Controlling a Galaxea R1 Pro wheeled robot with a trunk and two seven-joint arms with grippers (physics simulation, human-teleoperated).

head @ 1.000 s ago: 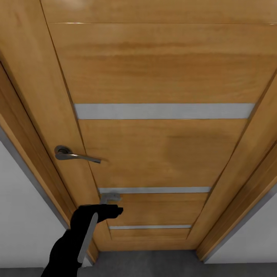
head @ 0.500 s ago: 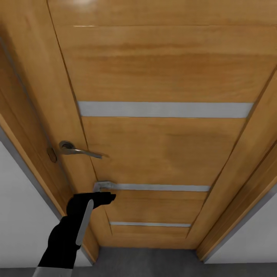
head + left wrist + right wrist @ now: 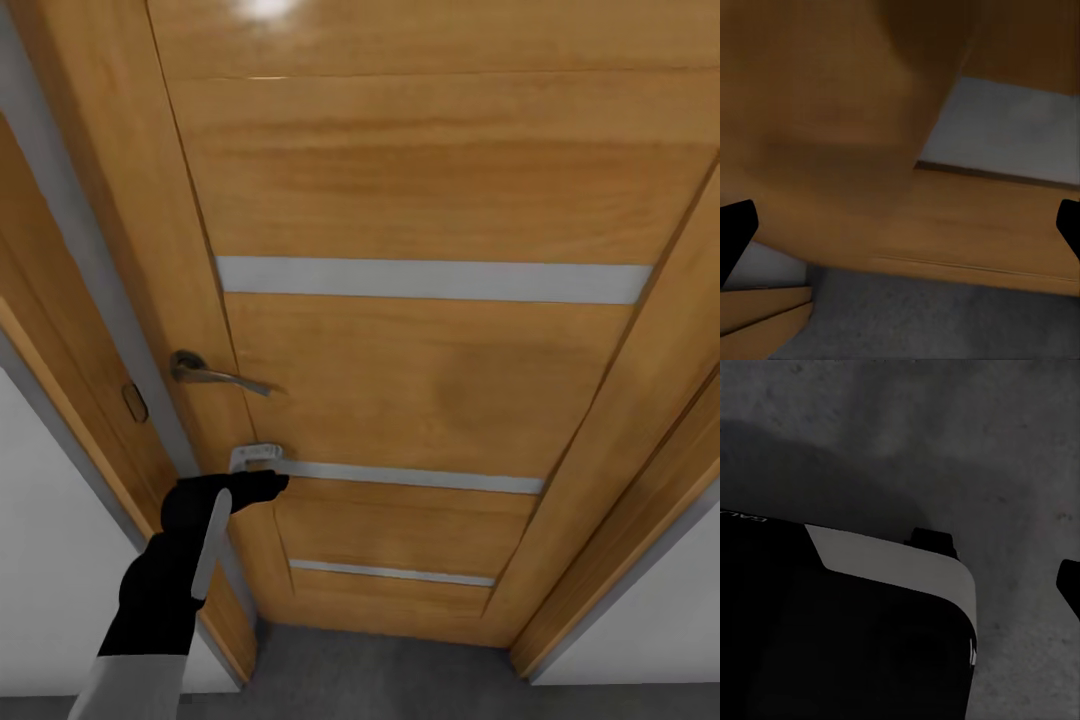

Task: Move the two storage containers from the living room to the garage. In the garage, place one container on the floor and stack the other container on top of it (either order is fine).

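Observation:
The two storage containers are out of view. I face a wood-panelled door (image 3: 430, 380) from close up. My left gripper (image 3: 257, 460) is pressed against the door's free edge, just below the lever handle (image 3: 215, 375). It is open, and in the left wrist view its black fingertips (image 3: 735, 232) sit far apart with only door wood between them. The right wrist view looks down at dark grey floor (image 3: 967, 450), with one black fingertip (image 3: 1069, 583) at the picture's edge and nothing held.
The door stands slightly ajar, with a grey gap (image 3: 110, 300) between it and the left jamb (image 3: 50, 330). White walls (image 3: 40, 560) flank the wooden frame on both sides. Dark grey floor (image 3: 380, 680) lies at the door's foot. My own dark base (image 3: 832, 645) shows below the right arm.
The door has swung away from the left jamb, so the gap has widened and the handle sits further right. My left arm has followed the door edge upward and forward.

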